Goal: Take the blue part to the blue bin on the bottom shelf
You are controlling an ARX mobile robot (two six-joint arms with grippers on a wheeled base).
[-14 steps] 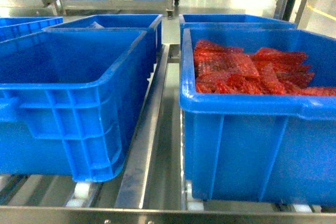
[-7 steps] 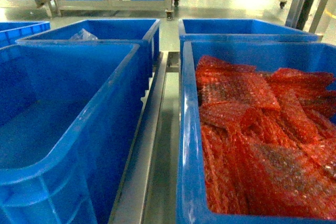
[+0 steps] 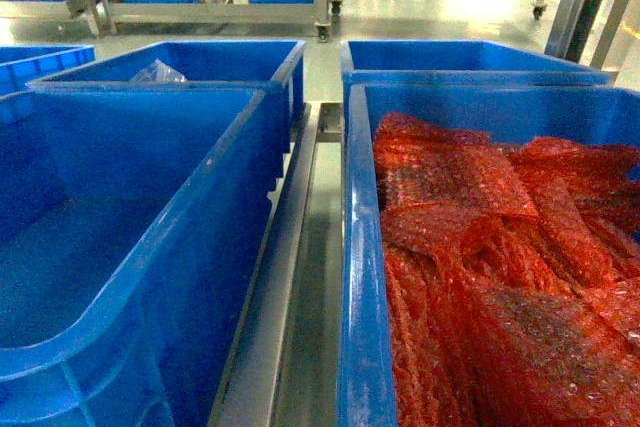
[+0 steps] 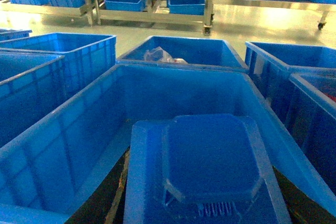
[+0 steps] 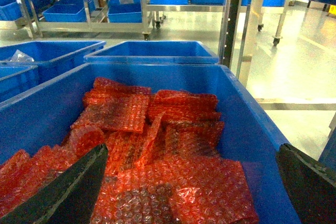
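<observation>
The left gripper (image 4: 206,195) is grasping the blue part (image 4: 210,161), a flat blue moulding with a raised eight-sided panel. Its dark fingers (image 4: 118,190) are showing at both of the part's lower edges. The part is sitting right in the jaws and filling the near middle of the left wrist view. It is hanging over the open blue bin (image 4: 79,129), whose walls are spreading out ahead of the gripper and to both its sides. The bin's floor is lying below the part. Just beyond that bin's far wall, a rear bin (image 4: 181,51) is holding a clear plastic bag (image 4: 157,54).

The right gripper (image 5: 191,150) is standing released, with its two dark fingers (image 5: 68,192) spread wide apart and nothing between them. It is hovering over the neighbouring bin (image 5: 247,124), with red bubble-wrap bags (image 5: 152,150) lying heaped below and ahead of it.

In the head view neither gripper is showing. There the blue bin (image 3: 215,187) and the bin of red bags are sitting side by side, with a steel rail of the bottom shelf (image 3: 295,287) running between them.
</observation>
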